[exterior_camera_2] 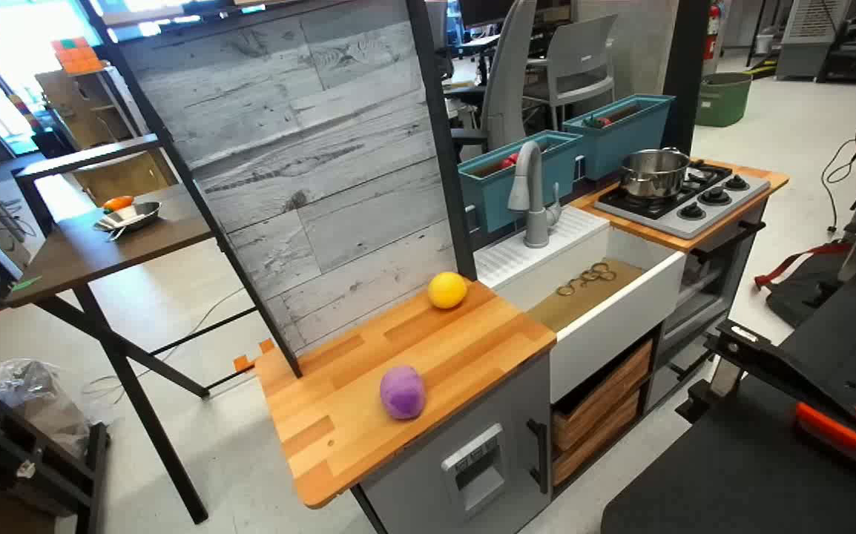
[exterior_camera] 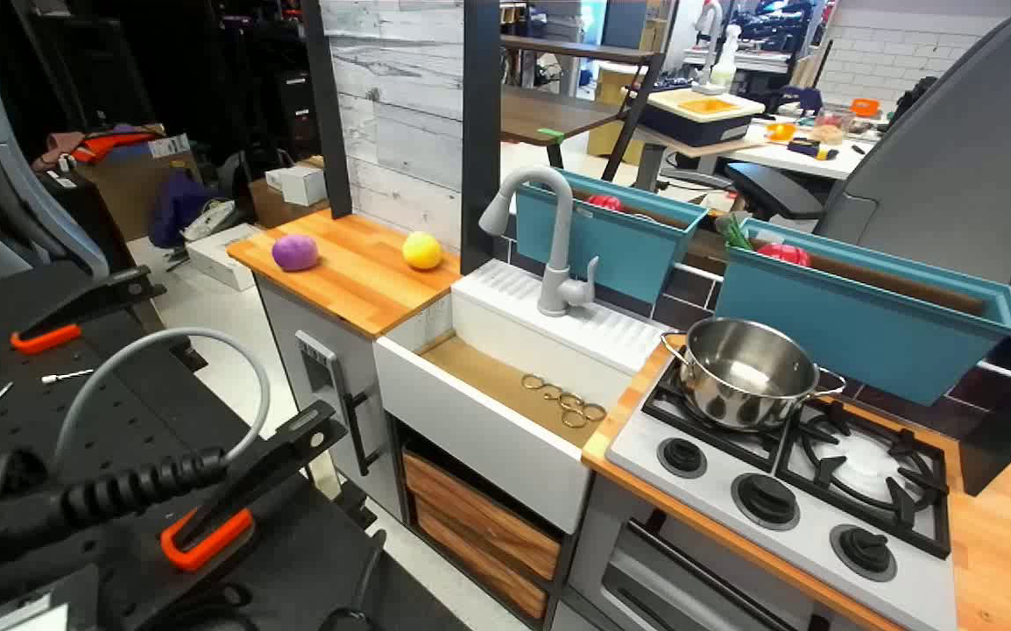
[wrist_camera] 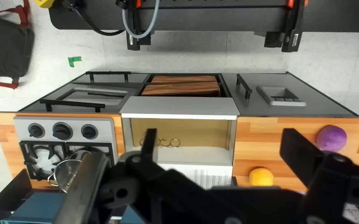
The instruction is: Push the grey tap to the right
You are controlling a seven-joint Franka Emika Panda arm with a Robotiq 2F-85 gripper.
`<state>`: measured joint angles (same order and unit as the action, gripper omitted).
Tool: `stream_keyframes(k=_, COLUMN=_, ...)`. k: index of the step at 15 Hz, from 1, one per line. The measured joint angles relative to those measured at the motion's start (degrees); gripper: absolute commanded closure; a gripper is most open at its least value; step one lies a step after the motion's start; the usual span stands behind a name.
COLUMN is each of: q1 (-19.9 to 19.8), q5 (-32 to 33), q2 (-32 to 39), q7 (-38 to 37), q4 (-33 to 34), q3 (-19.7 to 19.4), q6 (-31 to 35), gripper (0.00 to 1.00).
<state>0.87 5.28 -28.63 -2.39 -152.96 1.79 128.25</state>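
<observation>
The grey tap [exterior_camera: 560,237] stands upright on the white ledge behind the sink. It also shows in an exterior view [exterior_camera_2: 536,222]. Its bent-over spout hangs towards the wooden counter with the balls, not over the middle of the sink. A small lever handle sticks up at the base on the stove side. In the wrist view the tap is hidden behind my gripper. My gripper [wrist_camera: 220,132] is wide open with nothing between its fingers, high above the kitchen. It does not show in either exterior view.
The white sink [exterior_camera: 479,421] holds several brass rings [exterior_camera: 565,399]. A steel pot [exterior_camera: 746,372] sits on the stove [exterior_camera: 698,491]. Teal planters [exterior_camera: 597,241] stand close behind the tap. A purple ball [exterior_camera_2: 403,393] and yellow ball [exterior_camera_2: 447,290] lie on the wooden counter [exterior_camera_2: 354,445], beside a wood-look panel [exterior_camera_2: 309,170].
</observation>
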Motion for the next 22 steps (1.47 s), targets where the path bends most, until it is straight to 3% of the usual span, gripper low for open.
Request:
stream_keyframes(k=16, q1=0.0, q5=0.0, q2=0.3, q7=-1.0, q4=-0.1, q3=0.2, q6=0.1, gripper=0.00)
stream_keyframes(k=19, q1=0.0, q5=0.3, q2=3.5, q7=-5.8, q4=-0.6, q3=2.1, q6=3.6, gripper=0.00)
stream_keyframes(k=22, q1=-0.9, q5=4.8, q2=10.8, q7=-14.9, q4=-0.7, q3=5.7, q6=12.0, gripper=0.00)
